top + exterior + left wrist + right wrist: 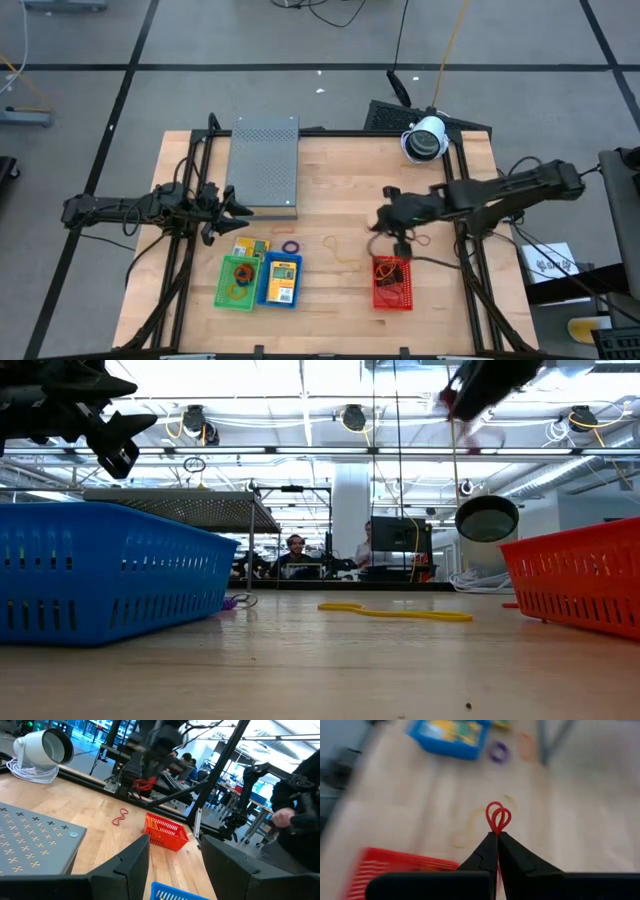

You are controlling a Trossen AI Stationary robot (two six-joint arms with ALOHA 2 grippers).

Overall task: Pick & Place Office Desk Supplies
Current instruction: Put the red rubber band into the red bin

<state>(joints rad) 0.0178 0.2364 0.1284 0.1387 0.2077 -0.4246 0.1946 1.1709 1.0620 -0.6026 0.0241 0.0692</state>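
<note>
My right gripper (497,837) is shut on a red rubber band (497,818). It hangs in the air above the table between the yellow band (346,262) and the red basket (392,283). A purple band (291,246) and an orange band (330,242) lie flat on the wood, and another red band (421,240) lies near the right arm. Yellow-orange packets sit in the blue basket (281,281), and one packet (249,247) lies beside it. My left gripper (228,205) is open and hovers by the grey box's near corner. My right gripper pinches the red rubber band between its two fingertips (489,845). The band is doubled over, and two small loops (498,815) stick out past the tips. It is lifted clear of the table, above the wood beside the red basket.
A grey perforated metal box (265,165) lies at the far left of the table. A white camera (425,138) stands at the far edge. The green basket (238,284), the blue basket and the red basket line the near side. A yellow band lies on the wood between the blue and red baskets.
</note>
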